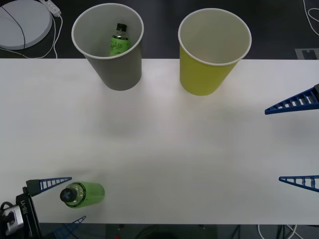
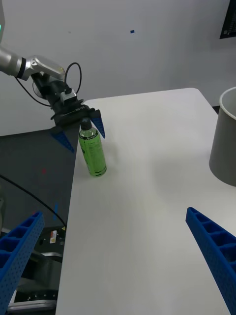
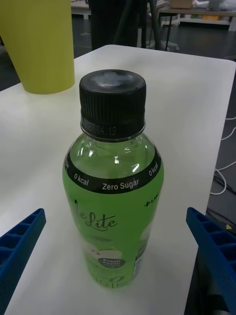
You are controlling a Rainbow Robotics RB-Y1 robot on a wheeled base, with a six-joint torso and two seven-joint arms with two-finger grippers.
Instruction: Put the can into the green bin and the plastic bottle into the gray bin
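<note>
- A small green plastic bottle (image 1: 82,194) stands upright at lower left of the front view, close to the white table's (image 1: 164,144) near edge, black cap up.
- It appears full of green liquid, so likely heavier than its size suggests; the smooth round wall may slip, and thin plastic could dent under a hard squeeze.
- Best hold looks to be across the body below the shoulder, on the label band, not the cap.
- The left gripper (image 1: 64,201) brackets the bottle, blue ribbed fingers spread wide on either side, touching nothing.
- The gray bin (image 1: 110,46), upper left, already holds another green bottle (image 1: 118,40); the green bin (image 1: 213,51) stands beside it at upper centre, pale inside.
- Bare tabletop lies between bottle and bins, giving open room for a lift and carry; the near edge is the hazard if the bottle tips.
- The right gripper (image 1: 299,142) waits at the right edge, wide open, holding nothing.
</note>
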